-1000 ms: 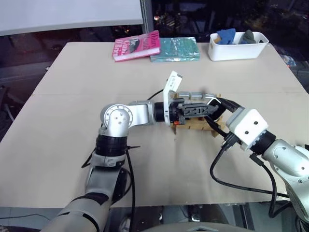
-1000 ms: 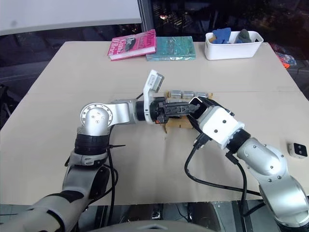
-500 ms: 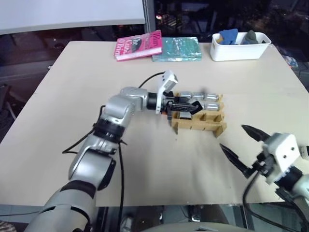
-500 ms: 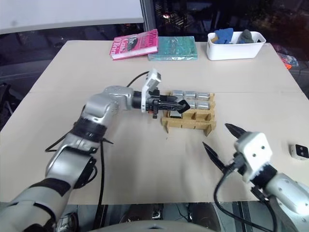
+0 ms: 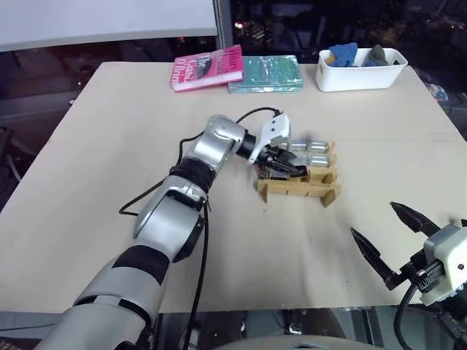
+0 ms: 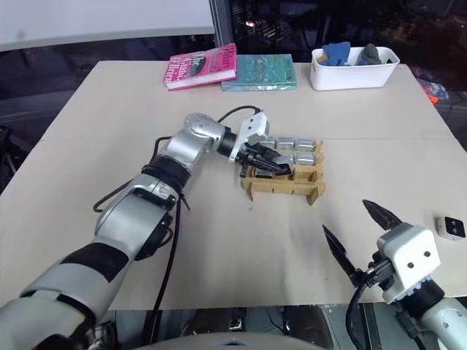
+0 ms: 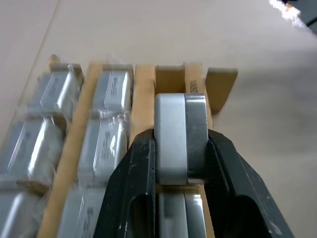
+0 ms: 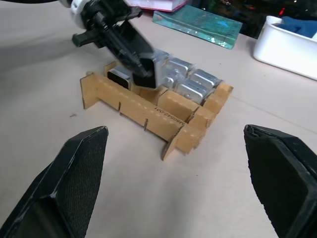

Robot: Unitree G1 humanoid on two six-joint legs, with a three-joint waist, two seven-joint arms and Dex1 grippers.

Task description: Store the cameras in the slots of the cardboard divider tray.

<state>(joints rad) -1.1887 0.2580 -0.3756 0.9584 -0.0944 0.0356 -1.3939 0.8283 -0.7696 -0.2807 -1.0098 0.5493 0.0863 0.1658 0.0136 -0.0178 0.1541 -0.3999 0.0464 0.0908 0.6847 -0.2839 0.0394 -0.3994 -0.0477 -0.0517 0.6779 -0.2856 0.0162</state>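
The cardboard divider tray point(image 5: 299, 191) sits mid-table, its front wall toward me. Several silver-grey cameras point(image 5: 312, 149) fill its two far rows. My left gripper point(image 5: 287, 166) reaches in from the left, angled down over the tray's third row, and is shut on one silver-grey camera point(image 7: 172, 141). The held camera hangs just above that row, with another camera point(image 7: 181, 218) in the slot beside it. My right gripper point(image 5: 390, 239) hovers open and empty near the table's front right, well clear of the tray. One more dark-faced camera point(image 6: 452, 227) lies on the table at the far right.
A white bin point(image 5: 360, 69) holding blue and grey items stands at the back right. A pink book point(image 5: 206, 68) and a teal book point(image 5: 265, 74) lie side by side at the back edge.
My right gripper has drawn back from the tray to the front right, jaws apart. My left gripper has rolled and reached further over the tray, lowering the camera toward the third row.
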